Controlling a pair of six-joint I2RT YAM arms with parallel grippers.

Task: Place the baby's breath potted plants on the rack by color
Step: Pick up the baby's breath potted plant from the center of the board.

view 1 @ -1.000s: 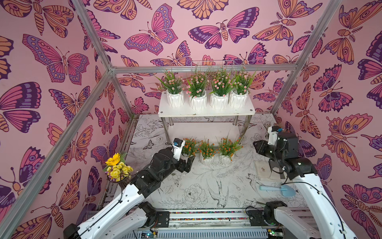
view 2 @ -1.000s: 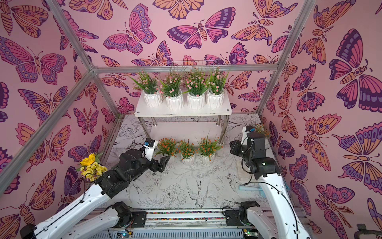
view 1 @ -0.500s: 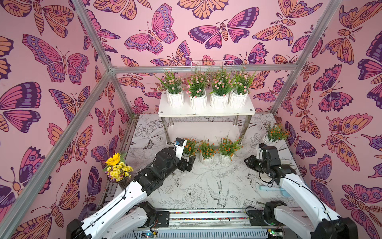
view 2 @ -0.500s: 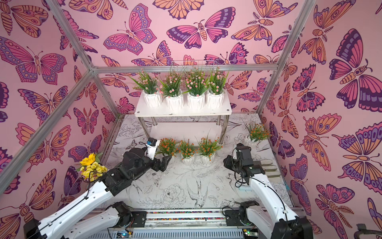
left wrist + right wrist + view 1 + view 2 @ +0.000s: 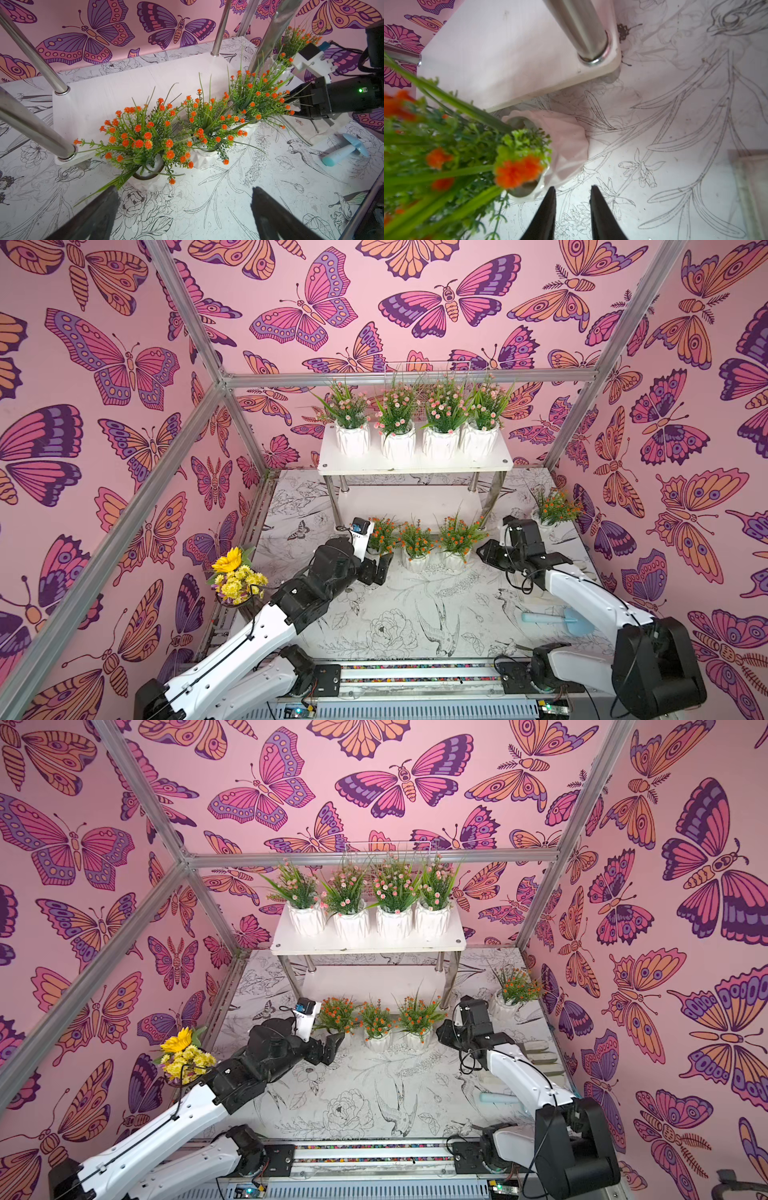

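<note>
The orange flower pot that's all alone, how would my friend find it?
Start at the white rack at the back, with four pink plants on top. Go past its legs to the right, toward the butterfly wall: one orange plant stands on the table. The other three orange plants sit in a row at the rack's front; this one stands alone.

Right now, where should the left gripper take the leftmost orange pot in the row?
Probably the pot by its white wall below the rim, coming level from the front, where the left gripper stands open. Its sprigs fan wide and lean, so a top grab would crush them; a rack leg crowds one side.
</note>
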